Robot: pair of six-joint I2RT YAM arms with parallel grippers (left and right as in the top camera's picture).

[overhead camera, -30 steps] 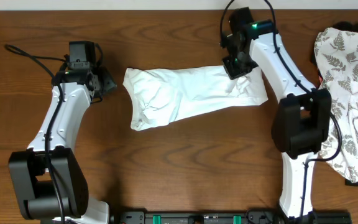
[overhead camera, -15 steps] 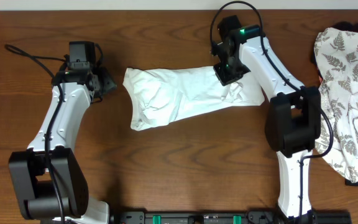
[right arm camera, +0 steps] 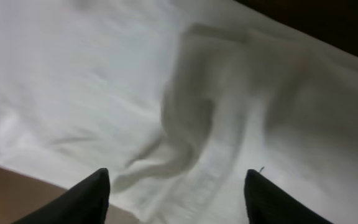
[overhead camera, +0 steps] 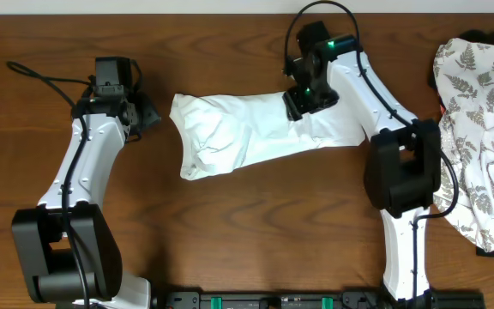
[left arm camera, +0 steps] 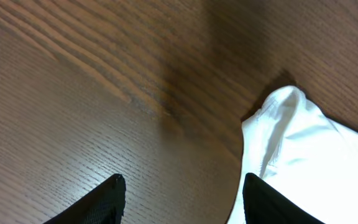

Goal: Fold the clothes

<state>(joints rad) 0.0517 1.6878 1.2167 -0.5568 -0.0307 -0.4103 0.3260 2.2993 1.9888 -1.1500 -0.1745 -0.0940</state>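
Under wide right end effector [right arm camera: 176,174], T-shirt [overhead camera: 238,133] upper edge hidden. Long axis left-right. Left end effector [left arm camera: 183,180] wide, empty.

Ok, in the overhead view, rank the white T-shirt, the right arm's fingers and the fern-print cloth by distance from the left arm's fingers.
1. White T-shirt, just right of the left arm's fingers.
2. Right arm's fingers, over the shirt's far end.
3. Fern-print cloth, at the far right.
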